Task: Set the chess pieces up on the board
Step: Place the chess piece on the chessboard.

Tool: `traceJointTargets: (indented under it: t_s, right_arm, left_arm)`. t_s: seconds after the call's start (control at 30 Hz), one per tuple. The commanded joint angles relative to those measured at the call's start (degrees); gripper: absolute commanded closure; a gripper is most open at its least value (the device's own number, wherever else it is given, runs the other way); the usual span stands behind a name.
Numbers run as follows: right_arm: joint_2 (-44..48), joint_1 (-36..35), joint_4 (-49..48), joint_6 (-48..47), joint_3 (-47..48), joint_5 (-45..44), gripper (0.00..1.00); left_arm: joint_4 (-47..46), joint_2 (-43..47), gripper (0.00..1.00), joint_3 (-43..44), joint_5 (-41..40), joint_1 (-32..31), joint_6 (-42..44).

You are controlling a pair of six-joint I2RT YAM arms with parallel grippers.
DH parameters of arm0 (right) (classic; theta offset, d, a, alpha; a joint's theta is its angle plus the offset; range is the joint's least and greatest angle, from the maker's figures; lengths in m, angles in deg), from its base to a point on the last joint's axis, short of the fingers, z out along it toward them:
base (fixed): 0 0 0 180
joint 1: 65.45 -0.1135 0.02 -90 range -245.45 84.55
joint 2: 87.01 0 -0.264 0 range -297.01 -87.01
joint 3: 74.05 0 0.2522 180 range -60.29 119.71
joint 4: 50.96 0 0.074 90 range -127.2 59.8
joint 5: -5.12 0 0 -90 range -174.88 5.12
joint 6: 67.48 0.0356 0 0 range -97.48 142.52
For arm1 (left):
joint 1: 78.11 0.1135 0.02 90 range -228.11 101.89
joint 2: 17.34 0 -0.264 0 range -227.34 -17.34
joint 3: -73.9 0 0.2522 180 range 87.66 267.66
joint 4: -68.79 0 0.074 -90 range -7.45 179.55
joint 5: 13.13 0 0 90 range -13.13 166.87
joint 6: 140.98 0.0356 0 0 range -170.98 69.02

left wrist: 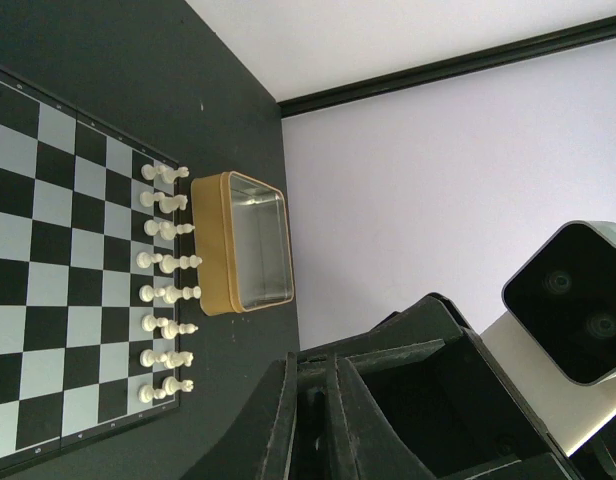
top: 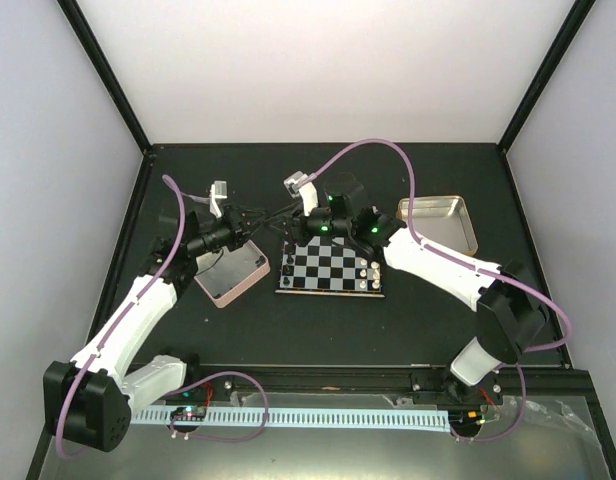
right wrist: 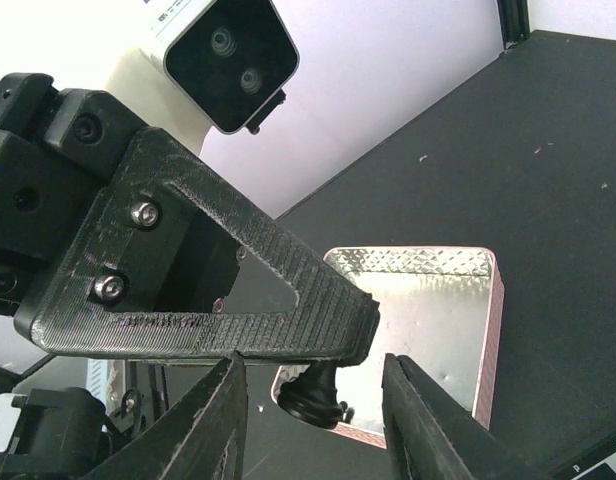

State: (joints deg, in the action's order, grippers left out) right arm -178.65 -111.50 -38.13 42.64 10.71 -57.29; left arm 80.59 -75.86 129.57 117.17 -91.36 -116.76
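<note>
Black chess piece [right wrist: 310,402], one, tiny, round base lowermost: hangs in the air with its upper end pinched at the tip of the left gripper [right wrist: 356,335], whose jaws are closed on it. Right gripper [right wrist: 314,375]: jaws about half apart, one finger on each side of the piece and not touching it. Pink-rimmed square tin [right wrist: 493,330], bright metal floor, lies below and to the left of the piece (seen from the right wrist, the piece hangs over the tin's edge). Board [top: 328,268], black and silvery checks, lies just right of that tin. A few black pieces [top: 287,268] stand along its left edge and two rows of white pieces [left wrist: 163,290] fill its right edge. Gold-rimmed tin [left wrist: 213,245] sits just beyond the white rows. All rests on a black table [top: 318,330].
</note>
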Motion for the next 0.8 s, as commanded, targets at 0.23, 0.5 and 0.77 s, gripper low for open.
traceJointTargets:
  t_s: [0.23,0.5,0.77]
  right_arm:
    - [-1.20,-0.36,0.18,-1.14,0.65,-0.08,0.72]
    - [-0.92,-0.44,0.30,-1.39,1.64,-3.32,0.87]
    - [1.60,-0.34,0.60,-7.47,-0.62,-4.64,0.99]
  left_arm:
    - [-3.75,0.44,0.98,2.21,2.61,-0.45,-1.61]
    - [-3.29,0.63,0.98,1.99,3.22,-0.45,-1.58]
    - [1.42,1.25,0.66,3.48,5.56,-0.37,5.12]
